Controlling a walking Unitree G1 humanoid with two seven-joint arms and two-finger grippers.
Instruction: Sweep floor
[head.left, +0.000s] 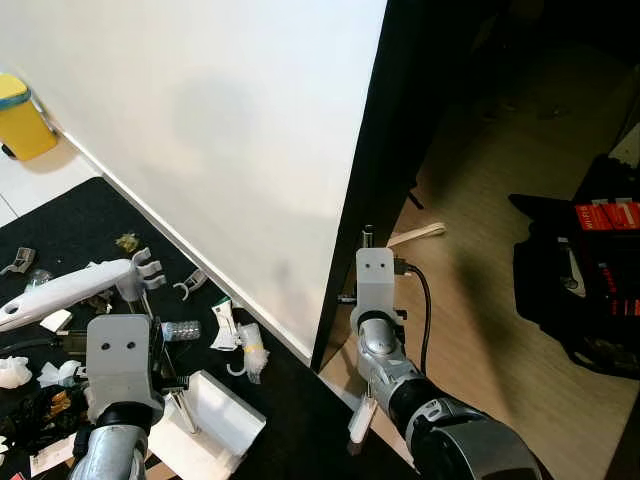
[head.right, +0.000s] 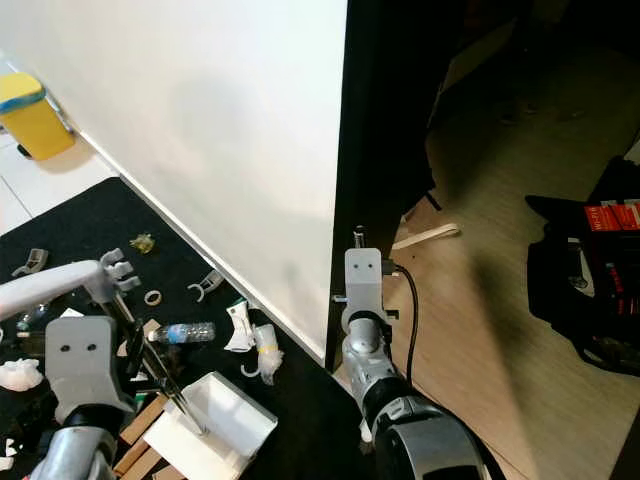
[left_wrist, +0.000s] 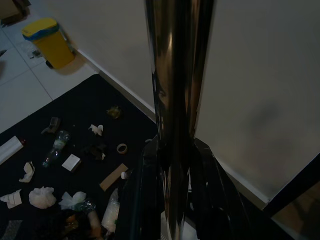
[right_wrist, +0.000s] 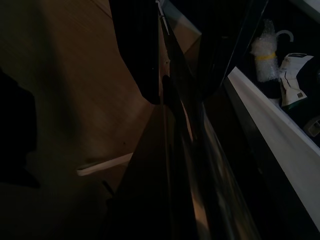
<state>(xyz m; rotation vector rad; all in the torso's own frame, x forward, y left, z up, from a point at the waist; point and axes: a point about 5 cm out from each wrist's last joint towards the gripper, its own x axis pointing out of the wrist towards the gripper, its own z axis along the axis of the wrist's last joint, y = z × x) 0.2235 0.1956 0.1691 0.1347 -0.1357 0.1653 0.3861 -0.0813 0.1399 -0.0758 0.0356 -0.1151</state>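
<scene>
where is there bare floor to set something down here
Free: the wood floor between the dark post and the black bag, and the tile between the yellow bin and the mat. Crowded: the mat's near end, strewn with litter around the bottle.

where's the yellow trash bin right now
The yellow trash bin stands far to the robot's left in the eye views, on the pale tiles against the white wall, beyond the black mat.

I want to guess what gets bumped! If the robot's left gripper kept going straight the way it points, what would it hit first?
Probably the white wall. The left gripper, shut on a shiny metal pole, points over the black mat with its litter toward the wall's base. Depth is hard to judge, so the mat's far edge could come first.
</scene>
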